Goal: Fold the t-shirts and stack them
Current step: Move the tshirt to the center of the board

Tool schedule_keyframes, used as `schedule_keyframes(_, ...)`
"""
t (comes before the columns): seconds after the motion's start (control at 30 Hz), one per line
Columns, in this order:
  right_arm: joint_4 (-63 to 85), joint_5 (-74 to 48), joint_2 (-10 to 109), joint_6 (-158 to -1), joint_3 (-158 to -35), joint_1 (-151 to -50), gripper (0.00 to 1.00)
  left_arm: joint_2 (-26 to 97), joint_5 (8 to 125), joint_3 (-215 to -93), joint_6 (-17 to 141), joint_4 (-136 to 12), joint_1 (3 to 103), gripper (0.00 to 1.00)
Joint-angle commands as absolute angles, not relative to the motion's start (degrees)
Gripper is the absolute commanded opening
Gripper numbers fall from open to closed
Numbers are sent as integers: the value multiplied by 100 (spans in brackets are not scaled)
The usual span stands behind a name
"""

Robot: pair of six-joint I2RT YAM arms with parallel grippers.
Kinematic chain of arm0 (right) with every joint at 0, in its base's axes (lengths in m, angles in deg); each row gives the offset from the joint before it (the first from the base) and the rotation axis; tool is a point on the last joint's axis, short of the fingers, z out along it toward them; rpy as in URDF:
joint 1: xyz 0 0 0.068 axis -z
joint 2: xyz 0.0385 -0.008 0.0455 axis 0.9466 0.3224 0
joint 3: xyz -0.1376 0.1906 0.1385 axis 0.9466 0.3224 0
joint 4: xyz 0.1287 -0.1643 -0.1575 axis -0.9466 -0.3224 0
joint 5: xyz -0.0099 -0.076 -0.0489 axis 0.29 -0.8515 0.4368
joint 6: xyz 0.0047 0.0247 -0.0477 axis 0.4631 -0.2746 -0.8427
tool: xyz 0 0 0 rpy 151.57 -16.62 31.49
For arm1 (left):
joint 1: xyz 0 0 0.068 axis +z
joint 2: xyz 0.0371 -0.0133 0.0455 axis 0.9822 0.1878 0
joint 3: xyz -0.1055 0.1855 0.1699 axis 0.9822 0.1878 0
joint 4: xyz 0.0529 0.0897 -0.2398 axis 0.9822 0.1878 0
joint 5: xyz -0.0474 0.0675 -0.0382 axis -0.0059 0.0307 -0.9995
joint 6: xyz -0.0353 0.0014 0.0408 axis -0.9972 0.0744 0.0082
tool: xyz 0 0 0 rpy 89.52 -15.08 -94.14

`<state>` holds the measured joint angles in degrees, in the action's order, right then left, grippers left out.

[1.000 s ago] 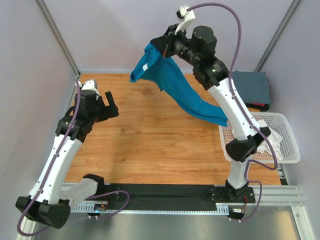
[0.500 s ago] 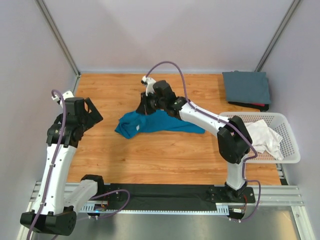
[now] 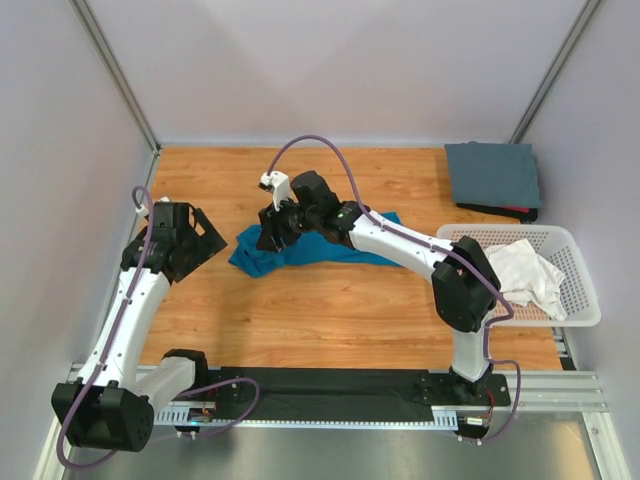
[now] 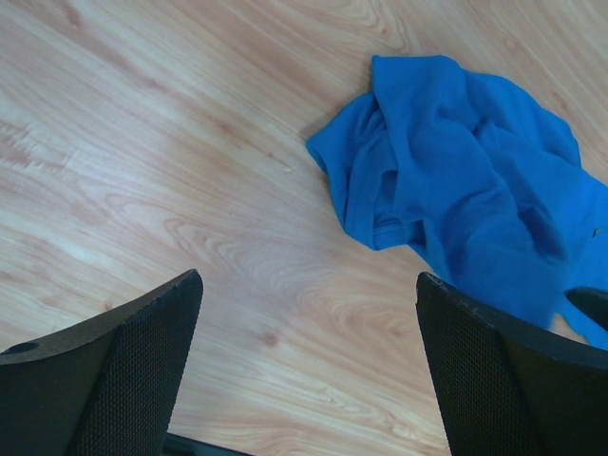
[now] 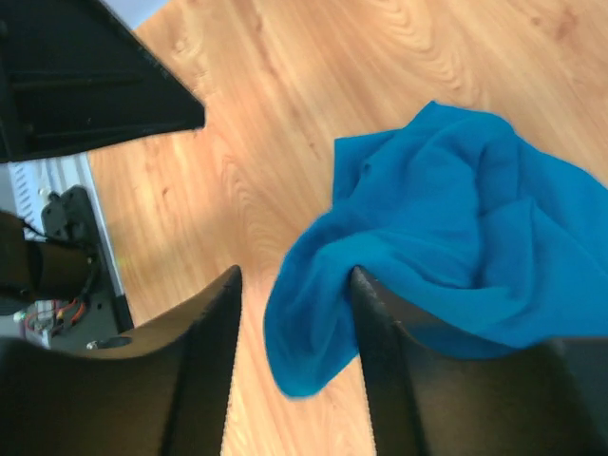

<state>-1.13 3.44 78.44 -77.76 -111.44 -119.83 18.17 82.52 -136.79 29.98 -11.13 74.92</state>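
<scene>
The bright teal-blue t-shirt (image 3: 335,246) lies crumpled on the wooden table (image 3: 330,310), also seen in the left wrist view (image 4: 465,180). My right gripper (image 3: 270,235) hovers low over its left end. In the right wrist view its jaws (image 5: 294,275) stand apart, a loose fold of the teal shirt (image 5: 446,218) hangs against the right finger (image 5: 380,332), and bare wood shows between the fingers. My left gripper (image 3: 205,240) is wide open and empty (image 4: 309,280), just left of the shirt. The slate grey t-shirt (image 3: 493,175) lies folded at the back right. The white t-shirt (image 3: 525,275) sits bunched in the basket.
A white lattice basket (image 3: 580,280) stands at the right edge. A dark red-and-black item (image 3: 510,211) peeks from under the grey shirt. Pale walls and metal posts enclose the table on three sides. The left arm's black body (image 5: 85,66) fills the right wrist view's top left.
The right arm came down from high at the back, laid the teal shirt on the table, shifted left and parted its jaws. The left arm swung toward the shirt.
</scene>
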Motion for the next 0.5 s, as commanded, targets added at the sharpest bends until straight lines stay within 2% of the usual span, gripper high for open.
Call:
schedule_keyframes(0.0,-398,783,7849,-8067,-11241,-11953,73,1759,8316,-13878,2906,-1297,7531,100)
schedule_keyframes(0.03,-637,452,7875,-8191,-11346,-11944,85,1750,8325,-13870,2906,-1297,7531,100)
schedule_keyframes(0.1,-1156,-50,7928,-8341,-11854,-11848,95,1715,8308,-13852,2871,-1349,7531,99)
schedule_keyframes(0.2,-1974,-930,8016,-8097,-12548,-11506,95,1715,8071,-13755,2827,-1586,7531,100)
schedule_keyframes(0.3,-2169,-1273,7832,-7578,-12587,-10988,95,1785,7667,-13589,2766,-1955,7531,100)
schedule_keyframes(0.47,-2055,-2302,7480,-6131,-11982,-10040,83,2039,7007,-13255,2538,-2737,7531,99)
